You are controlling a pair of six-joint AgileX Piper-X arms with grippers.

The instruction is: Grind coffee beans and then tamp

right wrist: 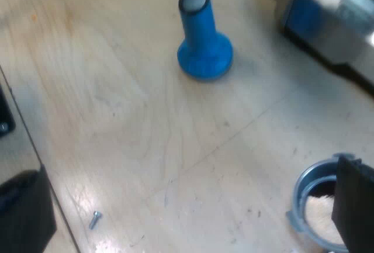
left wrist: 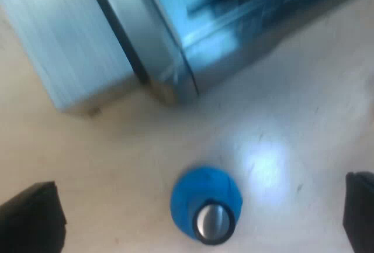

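A pale, wood-grain tabletop (left wrist: 304,89) lies under both arms, faintly scratched; a soft patch of glare sits on it just beside a blue tamper (left wrist: 205,209). The tamper stands upright on its wide base, its round metal cap facing up; the left wrist view looks almost straight down on it. The left gripper (left wrist: 196,206) hovers above the tamper with its two black fingers (left wrist: 29,221) spread wide, one on either side and well apart from it; they grip nothing. Near the tamper, the brushed-metal body of the espresso machine (left wrist: 169,42) rests on the table, casting a dull shadow along its base.

In the right wrist view the tamper (right wrist: 203,37) stands apart on open wood, near a corner of the machine (right wrist: 333,19); a few faint orange marks stain the boards. The right gripper (right wrist: 190,206) is low over bare table, its jaws wide open with nothing between them. The round metal basket of the holder (right wrist: 307,191) lies by one finger, which partly hides it; its inside looks pale, and whether finger and rim touch cannot be told. A thin dark seam (right wrist: 26,133) crosses the surface past the other finger; a small screw (right wrist: 94,219) lies loose close to it.
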